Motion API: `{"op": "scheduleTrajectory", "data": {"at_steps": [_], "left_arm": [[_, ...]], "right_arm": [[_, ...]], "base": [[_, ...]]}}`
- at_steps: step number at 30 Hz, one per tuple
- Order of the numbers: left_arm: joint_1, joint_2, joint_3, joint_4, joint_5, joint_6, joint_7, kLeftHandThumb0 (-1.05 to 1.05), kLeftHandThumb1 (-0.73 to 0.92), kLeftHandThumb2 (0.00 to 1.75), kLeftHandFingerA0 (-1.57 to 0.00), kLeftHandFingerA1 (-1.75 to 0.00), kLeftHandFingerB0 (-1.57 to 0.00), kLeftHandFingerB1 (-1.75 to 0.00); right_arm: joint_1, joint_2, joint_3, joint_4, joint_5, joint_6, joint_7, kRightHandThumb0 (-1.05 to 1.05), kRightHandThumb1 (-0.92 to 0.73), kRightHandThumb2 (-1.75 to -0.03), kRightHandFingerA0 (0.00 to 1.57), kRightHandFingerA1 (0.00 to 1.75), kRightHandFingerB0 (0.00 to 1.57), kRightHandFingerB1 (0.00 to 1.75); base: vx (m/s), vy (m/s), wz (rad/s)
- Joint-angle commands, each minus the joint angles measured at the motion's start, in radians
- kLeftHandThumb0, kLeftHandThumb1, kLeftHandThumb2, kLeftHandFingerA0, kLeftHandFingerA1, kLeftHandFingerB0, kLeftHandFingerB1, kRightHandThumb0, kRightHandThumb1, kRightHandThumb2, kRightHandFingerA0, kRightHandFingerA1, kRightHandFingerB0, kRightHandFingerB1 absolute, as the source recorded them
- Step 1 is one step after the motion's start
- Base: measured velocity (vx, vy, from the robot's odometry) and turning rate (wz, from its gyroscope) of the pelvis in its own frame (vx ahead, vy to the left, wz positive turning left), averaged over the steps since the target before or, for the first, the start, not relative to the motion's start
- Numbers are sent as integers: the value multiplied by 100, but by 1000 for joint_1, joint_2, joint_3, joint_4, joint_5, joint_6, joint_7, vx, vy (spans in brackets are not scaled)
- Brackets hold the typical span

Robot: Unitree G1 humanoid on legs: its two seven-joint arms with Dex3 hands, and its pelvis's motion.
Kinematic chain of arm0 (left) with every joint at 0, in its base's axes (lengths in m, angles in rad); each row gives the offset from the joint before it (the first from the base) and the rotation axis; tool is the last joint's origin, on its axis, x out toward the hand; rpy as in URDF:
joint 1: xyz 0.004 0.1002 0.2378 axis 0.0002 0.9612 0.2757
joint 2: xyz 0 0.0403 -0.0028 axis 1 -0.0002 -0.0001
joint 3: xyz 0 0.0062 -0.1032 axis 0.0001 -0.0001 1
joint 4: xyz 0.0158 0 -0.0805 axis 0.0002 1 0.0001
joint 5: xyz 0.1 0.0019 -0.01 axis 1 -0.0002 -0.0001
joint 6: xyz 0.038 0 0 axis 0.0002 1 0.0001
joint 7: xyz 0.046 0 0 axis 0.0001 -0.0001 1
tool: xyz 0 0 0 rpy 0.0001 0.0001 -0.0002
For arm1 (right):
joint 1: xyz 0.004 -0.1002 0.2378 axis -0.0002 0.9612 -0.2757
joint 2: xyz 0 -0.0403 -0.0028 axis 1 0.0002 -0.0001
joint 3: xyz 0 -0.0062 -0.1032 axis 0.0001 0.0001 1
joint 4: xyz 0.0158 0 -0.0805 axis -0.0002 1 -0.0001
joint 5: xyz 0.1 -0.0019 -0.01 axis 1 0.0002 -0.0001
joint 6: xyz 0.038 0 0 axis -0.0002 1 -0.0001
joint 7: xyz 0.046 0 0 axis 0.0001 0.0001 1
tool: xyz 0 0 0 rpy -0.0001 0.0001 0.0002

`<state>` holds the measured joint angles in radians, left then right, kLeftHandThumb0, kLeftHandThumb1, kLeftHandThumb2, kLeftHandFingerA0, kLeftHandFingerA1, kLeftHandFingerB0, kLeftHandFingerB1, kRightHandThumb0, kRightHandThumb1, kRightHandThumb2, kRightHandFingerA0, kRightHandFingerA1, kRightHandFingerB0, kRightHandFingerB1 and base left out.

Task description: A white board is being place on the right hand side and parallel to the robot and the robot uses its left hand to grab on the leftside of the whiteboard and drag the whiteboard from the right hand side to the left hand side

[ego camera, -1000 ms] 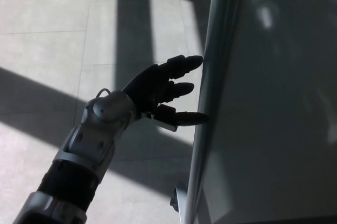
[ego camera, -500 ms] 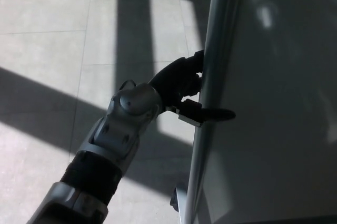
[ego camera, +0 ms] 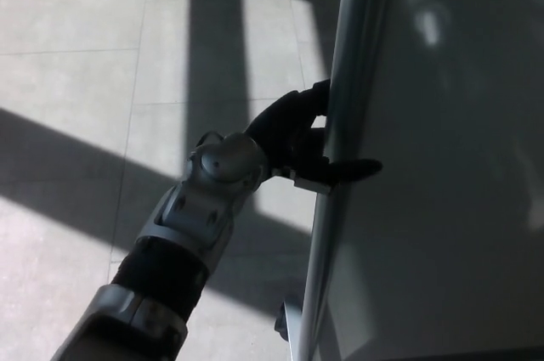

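**Left hand clamping the whiteboard's left edge, open floor lying to the left**

The left hand [ego camera: 299, 136] is sitting at centre frame, wrapping the metal frame edge [ego camera: 340, 149] of the whiteboard [ego camera: 442, 166]: its fingers are disappearing behind the rail near the upper part of the grip while the thumb [ego camera: 353, 170] is lying across the front face, so the hand is pinching the board's edge. The whiteboard is filling the right half of the picture, its edge running as a long, slightly slanted line from the top centre down to the bottom centre. The board is lying immediately right of the hand, and the pull, as I judge it, is going to run toward the left of the frame, across that long axis. The tiled floor [ego camera: 102, 64] on the left is showing only sunlight and shadow bands, with nothing visible blocking the path. A dark caster or foot [ego camera: 285, 323] is peeking out at the lower centre beside the frame. The right hand is not showing
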<state>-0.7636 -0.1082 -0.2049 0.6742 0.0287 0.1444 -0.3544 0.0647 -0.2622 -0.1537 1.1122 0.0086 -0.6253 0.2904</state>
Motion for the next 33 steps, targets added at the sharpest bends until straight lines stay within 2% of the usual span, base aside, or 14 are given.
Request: {"op": "scheduleTrajectory", "data": {"at_steps": [1,2,3,6,14,15,18,19,22,23,25,26,31,33], "left_arm": [[5,18,13,32,-2,-89,-24,-10,76,63,-95,-50,-87,-50],[4,18,14,35,-1,-92,-24,-10,76,63,-95,-50,-87,-50],[10,37,27,24,-20,-62,-55,-17,71,62,-100,-50,-101,-59],[5,55,43,24,-36,-45,-92,-19,68,61,-100,-49,-104,-60],[1,81,70,32,-69,-34,-184,-24,64,60,-97,-49,-104,-59],[10,103,70,-10,-92,15,-245,-22,67,61,-94,-49,-100,-60],[17,125,56,-19,-88,4,-290,-28,66,60,-94,-51,-96,-66],[25,136,56,-18,-95,-13,-319,-29,65,60,-94,-51,-96,-74],[26,138,56,-20,-96,-13,-327,-29,65,60,-94,-51,-96,-74],[28,153,60,-12,-104,-23,-360,-30,63,59,-97,-49,-101,-78],[25,174,64,-7,-108,-16,-388,-30,62,59,-99,-49,-104,-76],[17,189,76,11,-125,6,-423,-28,61,59,-97,-49,-105,-66],[16,256,70,-17,-113,20,-464,-34,59,60,-95,-48,-106,-67],[20,295,62,-34,-105,34,-492,-31,61,59,-96,-48,-104,-60]], "right_arm": [[-2,-15,-5,-6,13,5,12,-59,-73,-76,74,108,40,72],[-2,-15,-5,-6,13,5,13,-59,-73,-76,74,108,40,72],[-3,-18,-8,7,16,-6,23,-61,-73,-78,72,109,40,73],[-4,-17,-8,2,15,8,23,-62,-73,-78,75,111,41,75],[-3,-13,-13,-1,16,20,23,-61,-74,-79,72,110,40,72],[-6,-16,-14,0,19,16,33,-62,-73,-77,72,111,40,73],[-6,-19,-11,-1,11,4,30,-62,-73,-78,73,110,41,75],[-9,-20,-10,0,9,3,26,-62,-72,-78,75,110,42,75],[-9,-20,-10,0,8,3,26,-62,-72,-78,75,110,42,75],[-15,-21,-11,0,11,6,30,-62,-71,-79,74,111,43,78],[-21,-29,-9,3,5,6,29,-62,-73,-77,73,109,44,76],[-24,-27,-16,3,20,22,50,-63,-73,-76,71,110,43,76],[-44,-27,-8,8,6,24,41,-66,-74,-75,70,111,41,77],[-44,-26,-10,4,11,30,48,-68,-74,-75,69,110,42,77]], "base": [[0,0,0],[0,0,0],[0,0,0],[0,0,0],[0,0,0],[0,0,0],[0,0,0],[0,0,0],[0,0,0],[0,0,0],[0,0,0],[0,0,0],[0,0,0],[0,0,0]]}}
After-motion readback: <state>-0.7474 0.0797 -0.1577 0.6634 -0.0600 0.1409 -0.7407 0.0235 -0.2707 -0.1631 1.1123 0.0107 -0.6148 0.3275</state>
